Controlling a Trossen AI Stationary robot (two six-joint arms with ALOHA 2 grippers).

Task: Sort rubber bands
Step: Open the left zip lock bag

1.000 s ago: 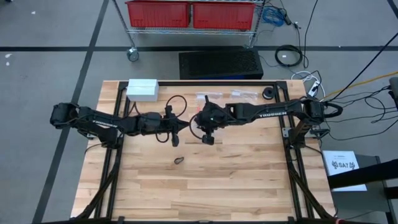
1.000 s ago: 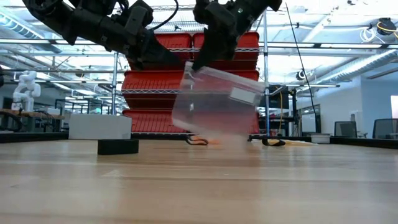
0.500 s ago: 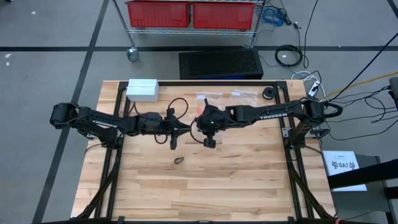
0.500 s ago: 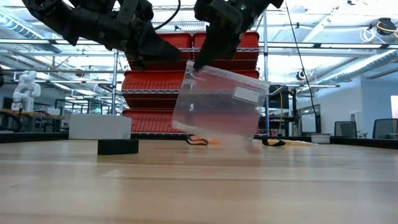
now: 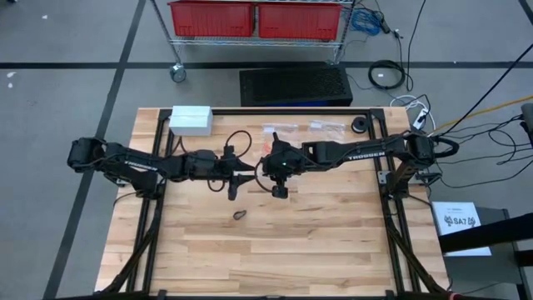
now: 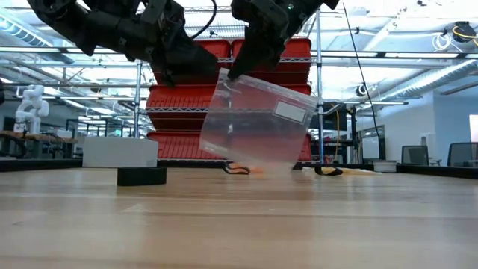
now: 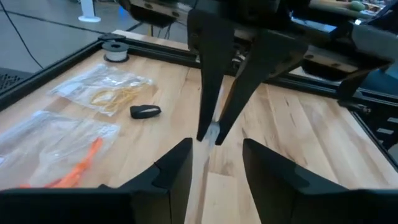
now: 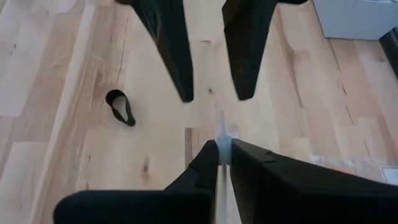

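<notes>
A black band (image 5: 239,215) lies alone on the bare bench (image 5: 316,250), a small flattened loop, near the middle and well apart from everything else; the right wrist view shows it (image 8: 120,106) as a dark, pinched oval flat on the wood. More bands sit at the far edge inside clear bags: a tan-yellow bunch (image 7: 118,95) in one, orange-red ones (image 7: 79,163) in another, and a loose black band (image 7: 145,111) just beside the yellow bag. Low down, a dark loop and an orange smear (image 6: 246,169) show on the bench behind the hanging bag.

That bag (image 6: 258,119) is up in the air, clear, tilted, with a white label patch, its lower edge just off the wood. The right gripper (image 8: 221,163) has it: fingers narrow, pinched on the bag's top edge, which shows as a thin sliver between them. The left gripper (image 7: 214,171) faces it, very near, fingers parted with a clear gap, holding nothing. From above both grippers meet over the bench's middle, left (image 5: 234,185) and right (image 5: 278,182). A white box (image 5: 191,119) sits at the far left corner.
</notes>
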